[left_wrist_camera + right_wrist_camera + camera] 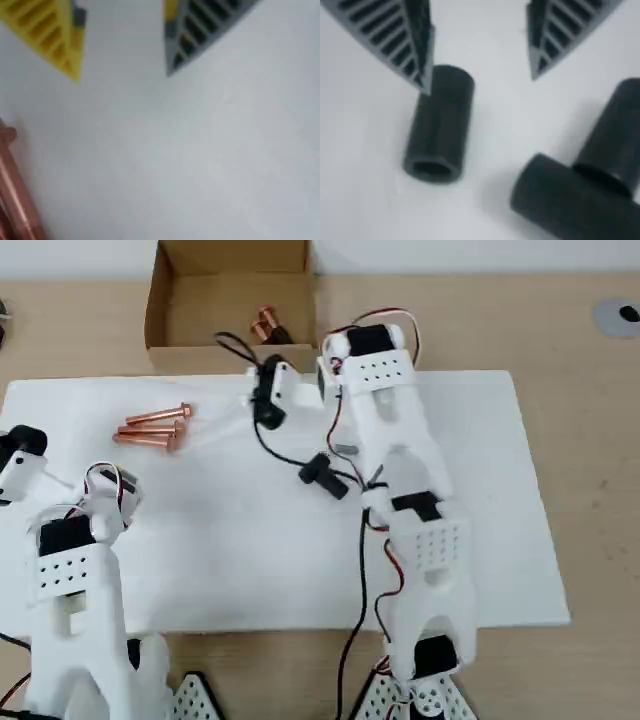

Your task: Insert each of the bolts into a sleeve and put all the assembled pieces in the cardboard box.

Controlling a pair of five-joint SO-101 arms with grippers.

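White sheet point(250, 560) on worktop point(580, 440); right hand point(480, 82) spread above sleeve point(440, 130). Probably light, stiff, rolls easily: pinch mid-barrel. Near bolt point(17, 200), left hand point(122, 75) spread.

Three bolts point(153, 427) lie side by side on the white sheet point(480, 540). In the box point(200, 305) lie two copper pieces point(265, 324).

A white board point(250, 560) lies on a wooden table point(590, 490)
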